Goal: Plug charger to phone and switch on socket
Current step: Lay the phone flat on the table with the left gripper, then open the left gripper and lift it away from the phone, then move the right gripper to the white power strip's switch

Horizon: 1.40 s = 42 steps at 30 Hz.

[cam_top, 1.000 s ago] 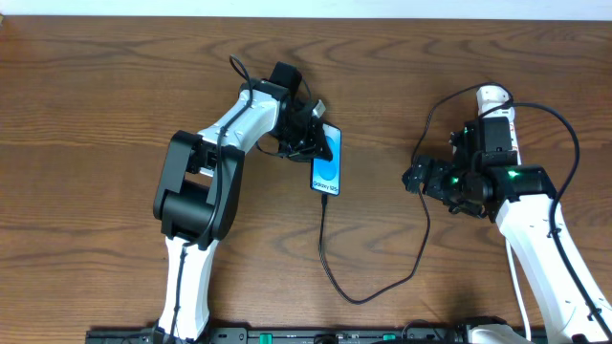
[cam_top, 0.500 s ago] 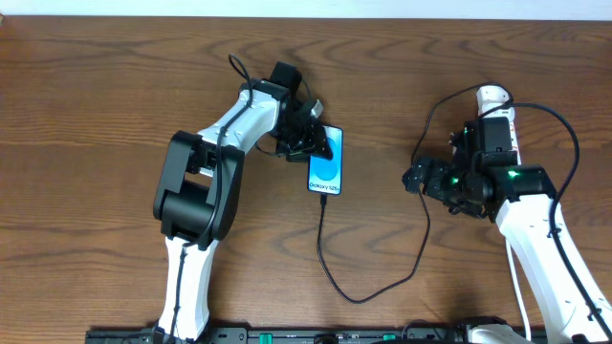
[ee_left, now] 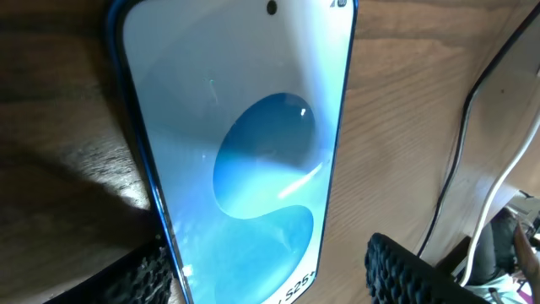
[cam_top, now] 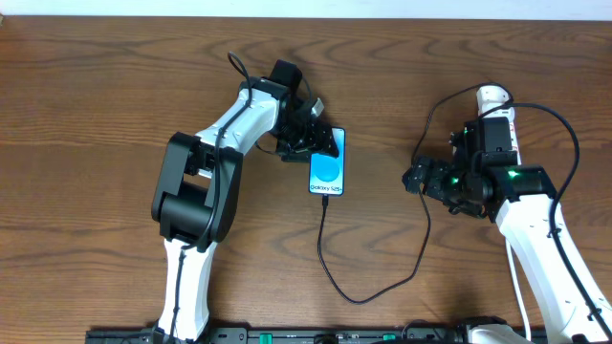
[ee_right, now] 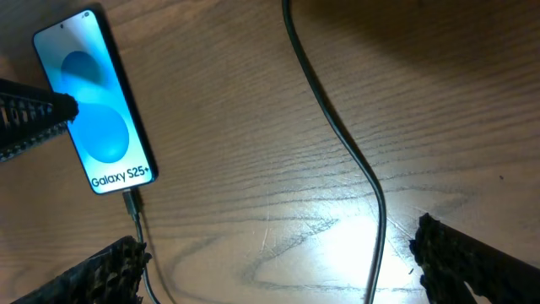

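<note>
Shows a slim rectangular smartphone with a bright cyan-blue screen (cam_top: 327,172) lying face up near the middle of a brown wood-grain table (cam_top: 96,96), "Galaxy S25+" printed at its near edge. Catches the black two-finger left gripper (cam_top: 314,145) poised over the handset's far end, jaws parted wider than the phone and straddling it. From the left wrist camera, puts one ribbed black finger (ee_left: 139,274) hard by the phone's blue-rimmed side and the other finger (ee_left: 405,270) clear of the opposite side, bare wood between; gripping nothing. Traces a long thin black charger cable (cam_top: 360,299), its small plug tip (ee_right: 131,203) set into the phone's near edge, running toward the table's front, looping right, then climbing along the right arm's side. Places the black right gripper (ee_right: 278,253) well apart from the phone, to its right, jaws spread wide and empty, a stretch of cable crossing the wood in the gap between its fingers. Leaves a narrow white power strip with red markings (cam_top: 491,95) at the far right, only its rounded end showing past the right arm. Cannot tell from these views how its switch stands, nor where the cable's other end sits.
</note>
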Each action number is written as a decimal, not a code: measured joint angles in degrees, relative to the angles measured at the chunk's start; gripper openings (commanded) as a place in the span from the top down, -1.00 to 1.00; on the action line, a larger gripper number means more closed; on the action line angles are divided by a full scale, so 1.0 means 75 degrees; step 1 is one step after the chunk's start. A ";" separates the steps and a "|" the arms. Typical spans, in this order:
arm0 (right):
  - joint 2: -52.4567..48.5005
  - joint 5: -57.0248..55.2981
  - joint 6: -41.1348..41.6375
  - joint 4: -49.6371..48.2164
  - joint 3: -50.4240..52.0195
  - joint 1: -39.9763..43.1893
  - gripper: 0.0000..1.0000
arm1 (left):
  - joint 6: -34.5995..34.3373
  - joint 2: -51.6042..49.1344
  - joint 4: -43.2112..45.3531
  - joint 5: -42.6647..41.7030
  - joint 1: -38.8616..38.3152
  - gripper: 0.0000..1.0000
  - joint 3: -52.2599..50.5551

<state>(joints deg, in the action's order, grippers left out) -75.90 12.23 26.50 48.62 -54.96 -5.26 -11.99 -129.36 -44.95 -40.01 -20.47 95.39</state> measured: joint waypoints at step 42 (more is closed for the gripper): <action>-0.2632 -0.2020 0.0353 0.1288 -0.3430 0.1332 -0.98 | -0.0781 0.3389 -0.1148 0.5246 0.0472 -0.82 -0.0009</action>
<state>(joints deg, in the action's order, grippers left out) -95.64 -2.92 29.15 58.28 -80.68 4.73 -17.85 -103.94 -53.56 -0.67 -16.93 95.33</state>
